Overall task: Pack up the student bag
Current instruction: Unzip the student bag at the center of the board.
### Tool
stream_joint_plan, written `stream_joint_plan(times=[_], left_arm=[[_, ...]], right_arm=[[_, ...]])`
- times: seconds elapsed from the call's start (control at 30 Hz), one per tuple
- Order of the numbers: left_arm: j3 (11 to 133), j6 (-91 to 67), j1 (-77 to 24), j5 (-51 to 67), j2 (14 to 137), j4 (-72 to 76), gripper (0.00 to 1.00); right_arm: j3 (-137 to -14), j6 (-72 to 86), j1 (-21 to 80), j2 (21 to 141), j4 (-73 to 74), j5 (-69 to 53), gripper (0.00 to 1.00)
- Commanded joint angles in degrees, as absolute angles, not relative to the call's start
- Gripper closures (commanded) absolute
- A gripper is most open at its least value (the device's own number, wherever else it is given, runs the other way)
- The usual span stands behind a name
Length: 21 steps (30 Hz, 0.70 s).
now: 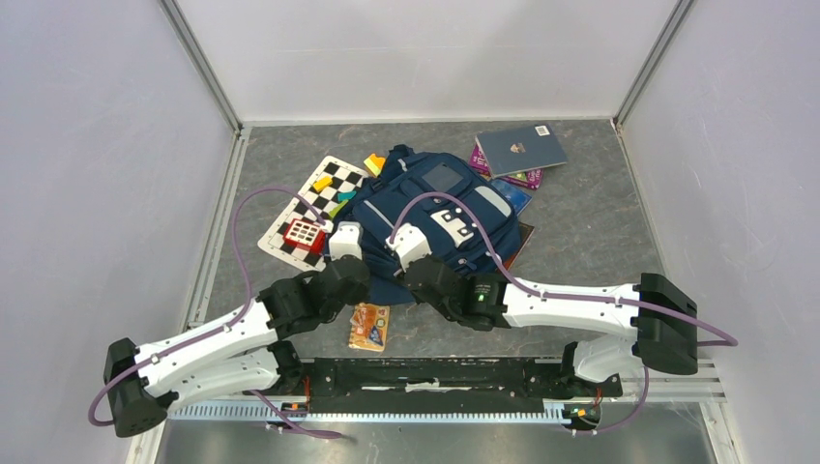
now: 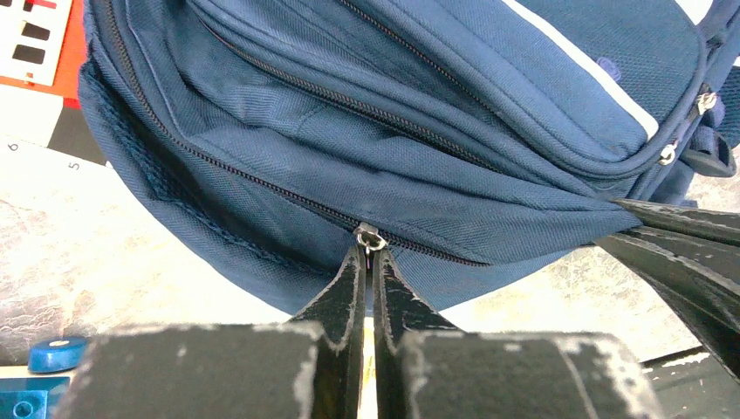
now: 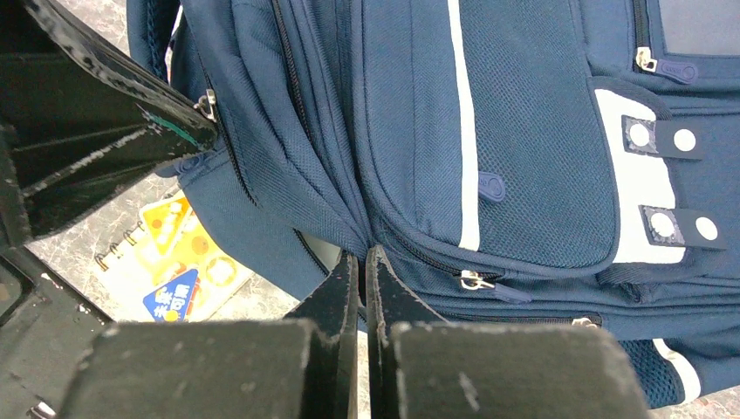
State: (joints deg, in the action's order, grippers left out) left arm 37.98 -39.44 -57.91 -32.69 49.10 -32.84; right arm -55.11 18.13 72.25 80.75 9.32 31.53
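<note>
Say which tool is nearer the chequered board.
Left. The left tool, shut on a zipper pull, is at the student bag's edge beside the chequered board; the right tool pinches fabric farther off.

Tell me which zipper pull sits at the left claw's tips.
The silver pull on the student bag's lowest zip line, caught between the left claw's tips; the other pulls hang free at the upper pockets' right ends.

L hand (image 2: 368, 251) pinched tight, arm reaching fwd | R hand (image 3: 362, 257) closed, arm bent inward | wrists side by side
</note>
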Motion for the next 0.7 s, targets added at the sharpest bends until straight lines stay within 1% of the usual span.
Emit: stream_joint_plan(times=[0.0,0.17,0.3,0.4,0.57,0.67], left_arm=[[40.3,-42.1,-58.0,-36.1,46.8,-32.6,0.98],[41.8,-43.1,-57.9,-33.2,45.3,-31.4,0.98],[43.4,-42.2,-57.9,-34.4,45.7,-33.6,0.98],[44.9,-39.5,-57.7,-35.4,47.4,-35.9,0.98],[49.7,-35.9,-57.6,-39.2,53.0,-43.9,0.98],[50.8,-33.4,-57.7,-40.1,54.7,-45.2,0.98]], right_arm=[[-53.7,16.8,72.0,79.3,5.7,35.1,1.00],[-52.2,15.5,72.0,79.3,6.8,37.2,1.00],[-51.4,15.4,72.0,79.4,7.6,37.7,1.00],[-50.6,15.4,72.1,79.2,7.6,37.9,1.00],[-49.8,15.3,72.1,78.7,7.8,38.2,1.00],[-49.5,15.6,72.1,77.9,7.9,38.2,1.00]])
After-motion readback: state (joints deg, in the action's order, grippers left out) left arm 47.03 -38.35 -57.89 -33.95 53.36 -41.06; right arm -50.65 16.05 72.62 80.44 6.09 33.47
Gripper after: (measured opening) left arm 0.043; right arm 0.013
